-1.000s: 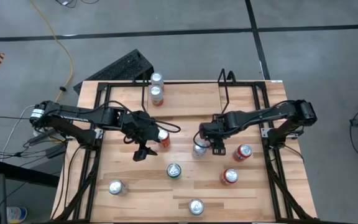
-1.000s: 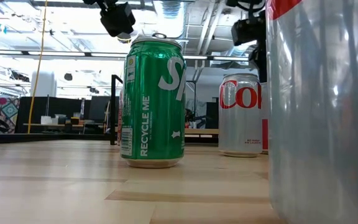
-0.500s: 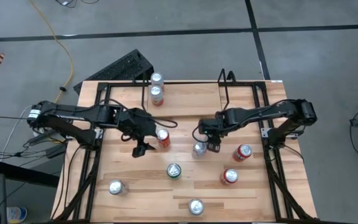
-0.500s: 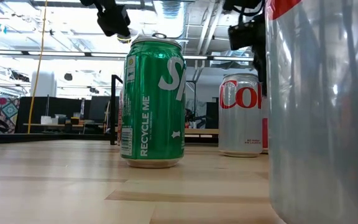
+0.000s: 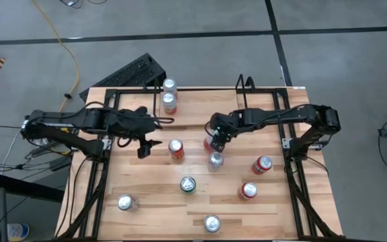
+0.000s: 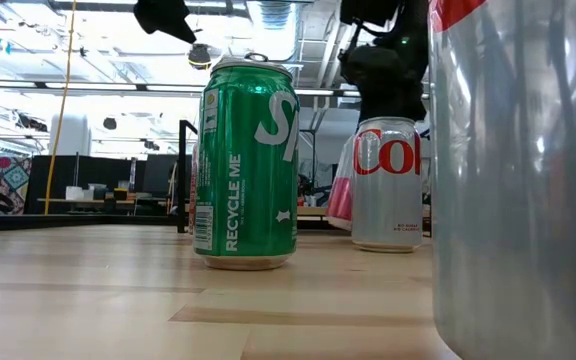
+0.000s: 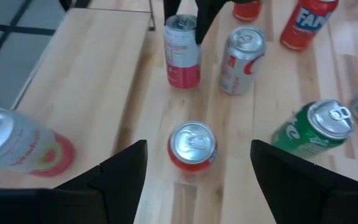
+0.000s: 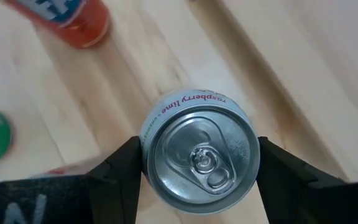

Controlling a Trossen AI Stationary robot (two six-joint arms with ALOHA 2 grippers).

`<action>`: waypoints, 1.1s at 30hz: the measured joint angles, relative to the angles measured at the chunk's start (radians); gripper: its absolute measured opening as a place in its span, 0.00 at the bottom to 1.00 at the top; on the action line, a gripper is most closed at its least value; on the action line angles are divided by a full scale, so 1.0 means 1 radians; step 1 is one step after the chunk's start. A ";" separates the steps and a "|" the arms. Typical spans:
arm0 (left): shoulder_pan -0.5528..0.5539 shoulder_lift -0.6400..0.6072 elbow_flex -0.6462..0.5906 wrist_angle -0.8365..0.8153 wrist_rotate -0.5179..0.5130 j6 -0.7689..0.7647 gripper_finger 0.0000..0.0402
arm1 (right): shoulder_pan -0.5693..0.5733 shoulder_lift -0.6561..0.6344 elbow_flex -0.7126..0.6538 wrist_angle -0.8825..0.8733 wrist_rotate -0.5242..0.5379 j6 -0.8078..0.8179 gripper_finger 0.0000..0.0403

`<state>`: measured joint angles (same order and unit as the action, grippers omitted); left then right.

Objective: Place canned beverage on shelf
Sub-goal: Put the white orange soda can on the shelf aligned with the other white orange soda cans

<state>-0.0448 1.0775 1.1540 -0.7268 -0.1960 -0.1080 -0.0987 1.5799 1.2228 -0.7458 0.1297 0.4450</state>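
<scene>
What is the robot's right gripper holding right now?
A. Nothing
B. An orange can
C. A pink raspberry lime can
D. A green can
C: in the right wrist view the right gripper has a finger on each side of the raspberry lime can, whose pink body shows in the low view.

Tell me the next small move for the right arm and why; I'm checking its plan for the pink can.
Probably carry the can left, toward the cans on the shelf. The right pincer looks closed on the pink can, pads against both sides, and the can seems to hang tilted off the table with a silver can close by. That move keeps it heading to the shelf.
</scene>
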 joint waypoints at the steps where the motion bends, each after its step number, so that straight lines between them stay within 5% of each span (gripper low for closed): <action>1: 0.000 -0.003 0.000 -0.001 -0.006 0.001 0.67 | -0.005 0.000 0.001 -0.002 0.000 0.000 0.59; 8: 0.001 -0.005 0.000 -0.003 -0.015 0.034 0.67 | -0.036 0.064 0.093 -0.033 -0.001 -0.023 0.59; 21: 0.001 -0.004 0.000 -0.065 -0.068 0.015 0.67 | -0.044 0.376 0.539 -0.209 0.000 -0.164 0.59; 33: 0.001 -0.004 0.000 -0.078 -0.079 0.014 0.67 | -0.032 0.536 0.695 -0.212 -0.001 -0.188 0.60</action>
<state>-0.0441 1.0733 1.1538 -0.8051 -0.2750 -0.0939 -0.1303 2.1164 1.9173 -0.9578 0.1286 0.2573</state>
